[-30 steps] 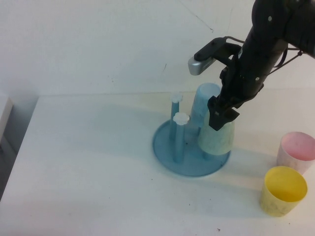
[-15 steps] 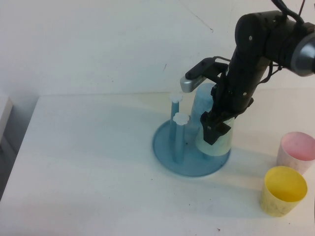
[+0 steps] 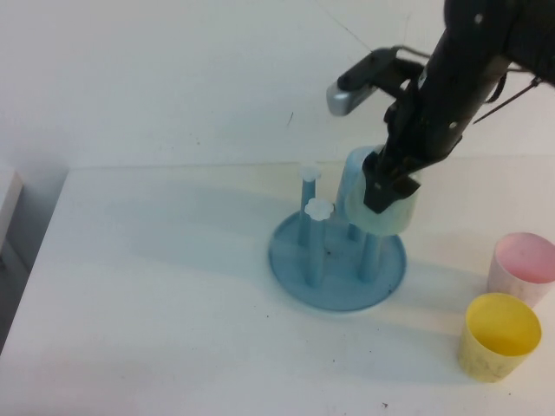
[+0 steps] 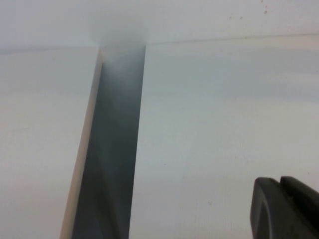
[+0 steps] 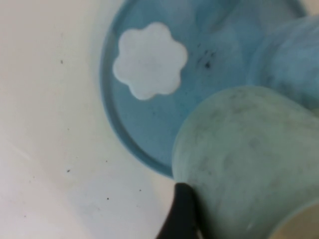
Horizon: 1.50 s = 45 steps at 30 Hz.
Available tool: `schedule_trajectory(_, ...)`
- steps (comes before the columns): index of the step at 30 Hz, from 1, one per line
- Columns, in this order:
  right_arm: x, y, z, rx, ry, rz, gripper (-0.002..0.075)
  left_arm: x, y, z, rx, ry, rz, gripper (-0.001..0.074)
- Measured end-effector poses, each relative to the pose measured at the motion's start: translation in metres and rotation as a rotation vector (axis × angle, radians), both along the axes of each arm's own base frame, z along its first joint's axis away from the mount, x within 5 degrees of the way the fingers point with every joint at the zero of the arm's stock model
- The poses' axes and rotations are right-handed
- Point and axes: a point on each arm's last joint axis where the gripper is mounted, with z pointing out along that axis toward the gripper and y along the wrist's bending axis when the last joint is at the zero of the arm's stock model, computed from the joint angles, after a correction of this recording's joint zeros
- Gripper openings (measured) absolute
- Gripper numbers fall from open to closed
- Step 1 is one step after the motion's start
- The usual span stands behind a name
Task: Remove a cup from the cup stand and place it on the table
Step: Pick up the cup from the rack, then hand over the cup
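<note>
Cup: the pale mint-green tapered plastic cup (image 3: 388, 211), upside down, is lifted over the right-hand side of the stand, its rim clear of the dish with bare peg showing beneath it.
Right gripper: the black right gripper (image 3: 387, 185) is clamped on the mint cup's wall from above; one dark finger (image 5: 180, 214) lies against the cup's side in the right wrist view.
Cup stand: the blue round plastic dish with upright blue pegs and white flower-shaped caps (image 3: 336, 260) sits near the middle of the white table (image 3: 156, 286), towards its far edge.
Blue cup: a light blue tapered plastic cup (image 3: 355, 178) hangs upside down on a far peg, just beside the mint cup.
Other cups: a yellow plastic cup (image 3: 499, 336) and a pink plastic cup (image 3: 523, 267) stand upright near the table's right edge, next to each other.
Left gripper: the black left gripper (image 4: 285, 209), fingers pressed together and holding nothing, hovers over the table beside a dark gap at its edge.
</note>
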Motion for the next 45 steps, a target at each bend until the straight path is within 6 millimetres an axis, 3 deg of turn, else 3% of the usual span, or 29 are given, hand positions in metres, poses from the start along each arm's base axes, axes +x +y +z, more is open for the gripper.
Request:
schedule_trajectory(8, -0.046, -0.021, 0.094, 0.098, -0.195, -0.04, 0.0599, 0.0, 0.0, 0.0, 0.0, 0.0, 0.0, -0.0004)
schedule_trajectory(12, -0.075, -0.039, 0.106, 0.129, -0.179, -0.088, 0.0599, 0.0, 0.0, 0.0, 0.0, 0.0, 0.0, -0.0004)
schedule_trajectory(17, -0.106, -0.071, 0.059, 0.238, 0.05, -0.206, 0.0599, 0.0, 0.0, 0.0, 0.0, 0.0, 0.0, -0.0004)
schedule_trajectory(23, -0.139, -0.096, 0.004, 0.572, 0.178, -0.423, 0.0599, 0.0, 0.0, 0.0, 0.0, 0.0, 0.0, -0.0004)
schedule_trajectory(26, -0.144, -0.103, -0.014, 0.748, 0.254, -0.522, 0.0599, 0.0, 0.0, 0.0, 0.0, 0.0, 0.0, -0.0004)
schedule_trajectory(31, -0.136, -0.099, -0.034, 0.966, 0.425, -0.612, 0.0599, 0.0, 0.0, 0.0, 0.0, 0.0, 0.0, -0.0004)
schedule_trajectory(38, -0.109, -0.09, -0.05, 1.256, 0.63, -0.696, 0.0599, 0.0, 0.0, 0.0, 0.0, 0.0, 0.0, -0.0003)
schedule_trajectory(45, -0.101, -0.091, -0.055, 1.317, 0.764, -0.847, 0.0599, 0.0, 0.0, 0.0, 0.0, 0.0, 0.0, -0.0004)
